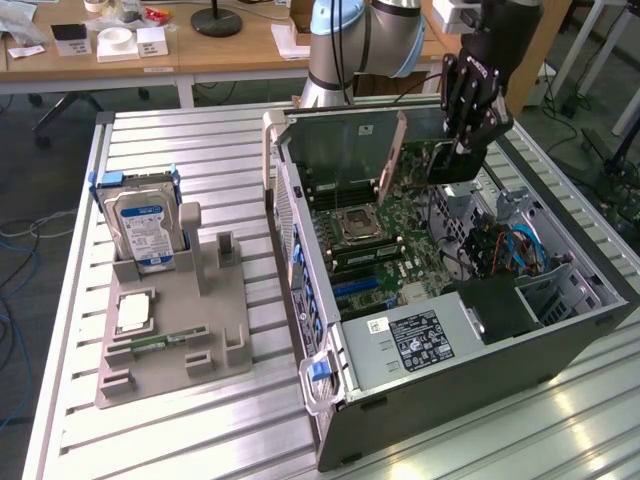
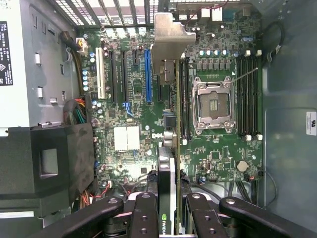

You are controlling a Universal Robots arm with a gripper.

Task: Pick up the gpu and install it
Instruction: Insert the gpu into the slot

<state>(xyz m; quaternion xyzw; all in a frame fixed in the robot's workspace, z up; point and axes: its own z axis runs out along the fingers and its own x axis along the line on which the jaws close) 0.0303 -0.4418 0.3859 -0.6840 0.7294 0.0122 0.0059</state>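
Note:
The gpu (image 2: 167, 163) is a thin card seen edge-on, with a black face, a green board and a silver end bracket (image 2: 171, 37). My gripper (image 2: 171, 206) is shut on its near end, one black finger on each side. The card hangs above the motherboard (image 2: 129, 114), between the blue slot (image 2: 147, 74) and the memory slots beside the processor socket (image 2: 213, 104). In the exterior view my gripper (image 1: 462, 150) reaches down into the open computer case (image 1: 450, 380) at its far side, with the gpu (image 1: 440, 165) under it, above the board.
A silver power supply (image 1: 420, 340) and a black shroud (image 2: 44, 163) fill one end of the case. Cables (image 1: 510, 245) lie near the drive bay. On the exterior view's left, a grey fixture (image 1: 215, 330) holds a hard drive (image 1: 145, 225), a processor (image 1: 135, 312) and a memory stick (image 1: 160, 343).

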